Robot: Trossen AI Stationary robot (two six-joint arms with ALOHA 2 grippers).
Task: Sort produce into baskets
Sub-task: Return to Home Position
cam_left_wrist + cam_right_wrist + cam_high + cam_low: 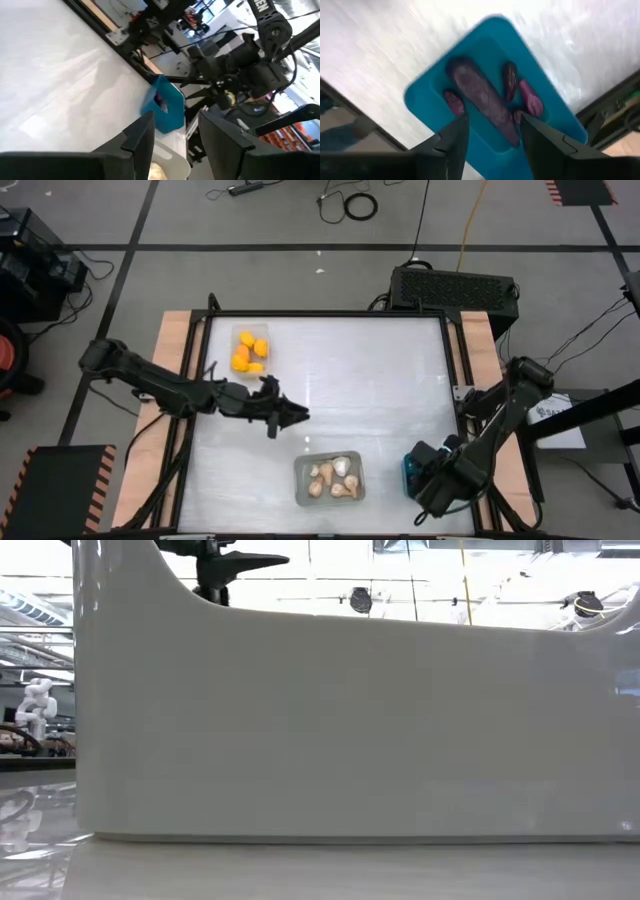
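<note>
- Over the teal bin [425, 90], at the lower right of the high view, the right gripper [492, 135] hangs with its fingers part open and nothing between them.
- Beneath it, dark purple eggplants [485, 100] lie inside that bin, one long and several small.
- Near the middle of the bench [380, 380], the left gripper [288, 420] is likewise part open and empty, reaching toward the right arm's side.
- Cream garlic bulbs [332, 477] sit in the grey bin [297, 480] at lower centre. Orange-yellow pieces [252, 350] sit in the clear bin [236, 340] toward the upper left.
- No loose produce shows on the bench, so sorting looks finished. The step in hand appears to be the retreat to rest.
- That move calls for each arm to rise clear of the bin rims before folding back.
</note>
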